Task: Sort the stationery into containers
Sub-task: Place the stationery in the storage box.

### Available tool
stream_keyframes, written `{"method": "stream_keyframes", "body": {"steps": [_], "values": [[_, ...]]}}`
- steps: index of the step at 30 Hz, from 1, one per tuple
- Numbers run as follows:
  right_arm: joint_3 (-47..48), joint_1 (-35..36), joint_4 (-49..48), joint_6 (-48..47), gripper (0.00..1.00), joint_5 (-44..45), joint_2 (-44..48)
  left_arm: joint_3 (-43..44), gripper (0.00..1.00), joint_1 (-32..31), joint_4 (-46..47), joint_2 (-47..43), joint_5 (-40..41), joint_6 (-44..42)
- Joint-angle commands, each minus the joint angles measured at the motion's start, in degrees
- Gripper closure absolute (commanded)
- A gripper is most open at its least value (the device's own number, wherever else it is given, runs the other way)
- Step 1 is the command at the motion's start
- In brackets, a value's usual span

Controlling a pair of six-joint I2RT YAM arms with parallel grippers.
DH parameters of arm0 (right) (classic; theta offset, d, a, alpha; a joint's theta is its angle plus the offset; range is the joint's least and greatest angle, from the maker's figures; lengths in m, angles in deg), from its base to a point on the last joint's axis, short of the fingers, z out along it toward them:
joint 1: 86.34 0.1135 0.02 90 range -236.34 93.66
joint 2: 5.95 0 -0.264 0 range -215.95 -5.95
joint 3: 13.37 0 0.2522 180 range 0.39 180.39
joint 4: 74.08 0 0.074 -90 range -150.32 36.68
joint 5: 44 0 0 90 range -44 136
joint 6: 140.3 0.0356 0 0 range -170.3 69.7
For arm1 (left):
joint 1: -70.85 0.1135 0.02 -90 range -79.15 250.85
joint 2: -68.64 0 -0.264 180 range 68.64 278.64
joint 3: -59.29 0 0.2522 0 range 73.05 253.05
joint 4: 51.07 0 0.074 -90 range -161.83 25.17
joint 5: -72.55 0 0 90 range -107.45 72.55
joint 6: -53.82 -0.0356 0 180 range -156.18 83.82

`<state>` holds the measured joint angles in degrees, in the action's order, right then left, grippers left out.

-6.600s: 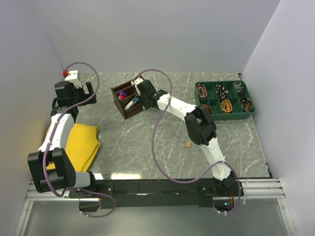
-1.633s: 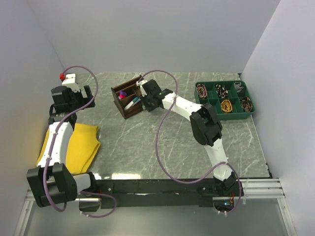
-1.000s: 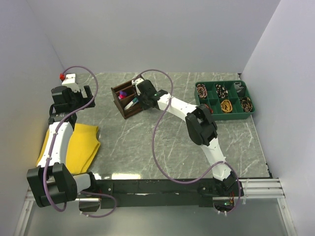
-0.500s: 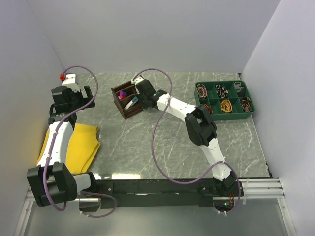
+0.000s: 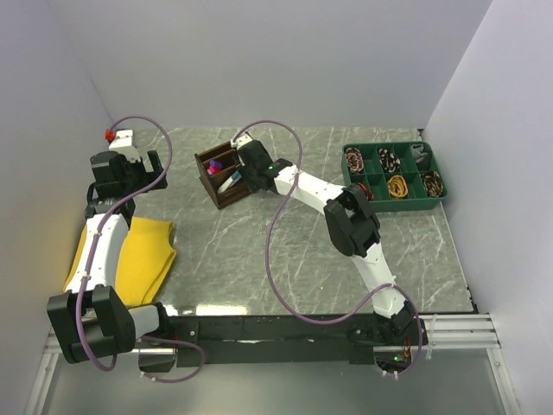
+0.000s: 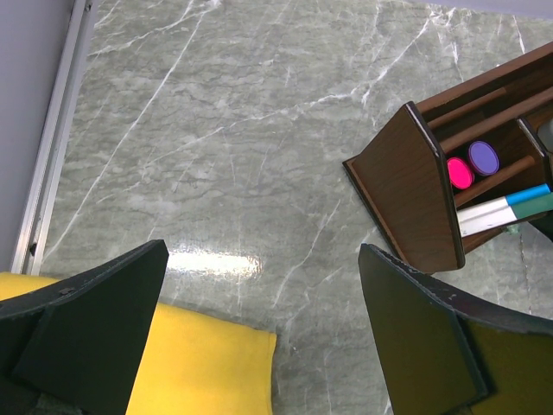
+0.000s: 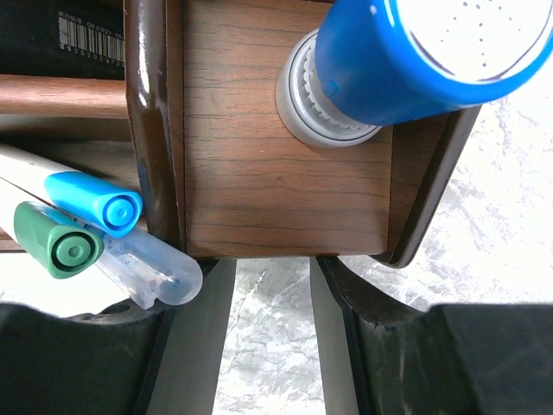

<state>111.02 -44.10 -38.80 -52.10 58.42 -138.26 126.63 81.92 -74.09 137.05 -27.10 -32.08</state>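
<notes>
Pale walls box in a grey-green marbled surface (image 5: 216,251). Toward its far middle stands a dark brown wooden organiser (image 5: 216,192), set at an angle.

The right gripper (image 5: 245,167) hangs over the organiser's right end. Its 2 fingers (image 7: 449,363) are spread apart with nothing between them, and bare marble and the organiser's rim show in the gap. Just ahead of the fingers, a blue-capped cylinder (image 7: 406,60) stands cap-up on the wooden floor of an end compartment, touching neither finger. Across a divider, in the neighbouring compartment, lie 3 slim things close together. These are a white marker (image 7: 95,203) with a blue cap, a green-capped marker (image 7: 60,246) touching it, and a clear pen (image 7: 151,272) against both.

In the left wrist view, a pink cap (image 6: 460,173) and a purple cap (image 6: 484,157) sit side by side in another compartment, next to the one with the white marker.

The left gripper (image 6: 259,259) hovers over the surface near its far left corner, well apart from the organiser, with its jaws wide and holding nothing. A yellow cloth (image 5: 149,251) lies at the left edge of the surface, beneath the left arm. A green tray (image 5: 397,207) with divided compartments sits at the far right, holding dark and yellow coiled items.
</notes>
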Motion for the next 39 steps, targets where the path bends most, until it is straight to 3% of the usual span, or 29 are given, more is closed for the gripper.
{"method": "stream_keyframes", "body": {"steps": [1,10,16,19,20,39], "values": [[0.1,1.4,-2.4,0.3,0.52,-0.6,1.2,-0.5,0.0,0.3,2.5,-0.7,-1.2,0.6],[-6.2,1.5,0.0,1.4,0.52,-4.2,8.1,-0.8,0.01,0.4,3.3,-0.9,-1.4,1.3],[-6.6,1.3,0.0,1.2,0.55,-3.8,7.4,-1.1,0.0,0.3,2.9,-0.9,-1.2,1.2],[-5.3,0.9,-0.5,1.2,0.75,-3.3,6.0,-0.9,0.01,0.3,3.0,-0.6,-1.1,0.9],[-4.3,0.7,-0.6,0.8,1.0,-3.5,5.6,-0.8,0.01,0.3,2.9,-0.5,-1.1,0.9],[-1.9,-1.4,-1.5,0.1,1.0,-2.9,2.4,-0.2,0.01,0.4,3.4,0.9,-0.5,0.4]]}}
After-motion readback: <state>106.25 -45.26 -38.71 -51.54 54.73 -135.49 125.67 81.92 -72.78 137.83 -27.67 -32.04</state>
